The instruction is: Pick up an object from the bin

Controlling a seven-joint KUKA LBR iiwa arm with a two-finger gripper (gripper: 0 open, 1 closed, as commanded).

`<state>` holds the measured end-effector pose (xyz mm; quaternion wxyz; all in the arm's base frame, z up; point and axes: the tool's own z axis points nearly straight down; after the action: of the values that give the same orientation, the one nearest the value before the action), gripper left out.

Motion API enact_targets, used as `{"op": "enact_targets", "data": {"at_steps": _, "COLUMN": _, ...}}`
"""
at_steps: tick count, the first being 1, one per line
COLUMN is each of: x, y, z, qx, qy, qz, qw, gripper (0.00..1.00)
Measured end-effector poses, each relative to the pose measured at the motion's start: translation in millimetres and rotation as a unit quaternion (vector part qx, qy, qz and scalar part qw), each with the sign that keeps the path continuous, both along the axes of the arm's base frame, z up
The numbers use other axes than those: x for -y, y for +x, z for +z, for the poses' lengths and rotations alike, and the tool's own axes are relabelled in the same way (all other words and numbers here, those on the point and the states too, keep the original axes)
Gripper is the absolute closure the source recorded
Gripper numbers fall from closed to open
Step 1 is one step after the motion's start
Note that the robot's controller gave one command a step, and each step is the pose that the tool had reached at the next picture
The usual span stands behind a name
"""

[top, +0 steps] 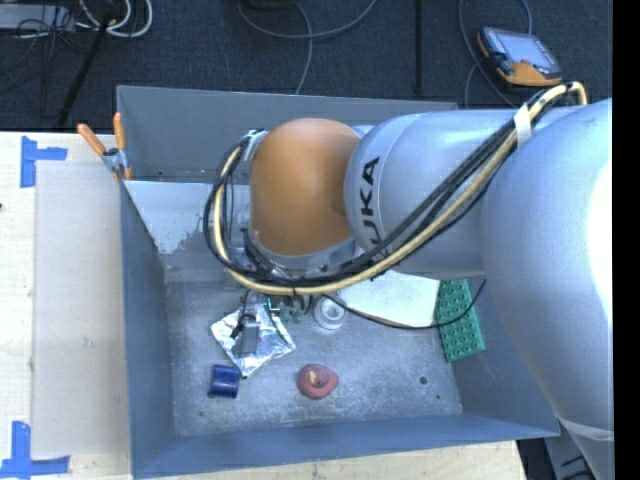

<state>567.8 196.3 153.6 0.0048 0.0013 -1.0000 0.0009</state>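
My gripper [246, 332] reaches down from under the arm's orange cover onto a crumpled silver foil wrapper [262, 346] that lies left of centre on the bin floor. Most of the gripper is hidden by the cover, and its dark tip sits against the foil. A small blue cap [223, 381] lies just below and left of the foil. A clear round lid [329, 314] rests to the right of the gripper. A red round thing [318, 380] lies nearer the bin's front.
A green studded plate [460, 320] leans at the bin's right side, with a flat white sheet [400, 304] beside it. The arm and its cables cover the bin's back half.
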Motion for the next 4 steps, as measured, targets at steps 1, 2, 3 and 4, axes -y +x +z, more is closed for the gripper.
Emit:
{"op": "enact_targets", "data": {"at_steps": 1, "x": 38.1, "y": 16.0, "z": -88.4, "qx": 0.0005, "qy": 0.0, "qz": 0.035, "qw": 0.9994, "gripper": 0.0}}
{"op": "enact_targets", "data": {"at_steps": 2, "x": 49.3, "y": -0.3, "z": -53.2, "qx": 0.0042, "qy": 0.001, "qz": 0.115, "qw": 0.9934, "gripper": 0.0}}
{"op": "enact_targets", "data": {"at_steps": 3, "x": 46.7, "y": 24.8, "z": -53.8, "qx": 0.0061, "qy": 0.002, "qz": 0.158, "qw": 0.9874, "gripper": 0.0}}
{"op": "enact_targets", "data": {"at_steps": 4, "x": 21.3, "y": 39.6, "z": -84.3, "qx": 0.0047, "qy": 0.003, "qz": 0.32, "qw": 0.9475, "gripper": 0.0}}
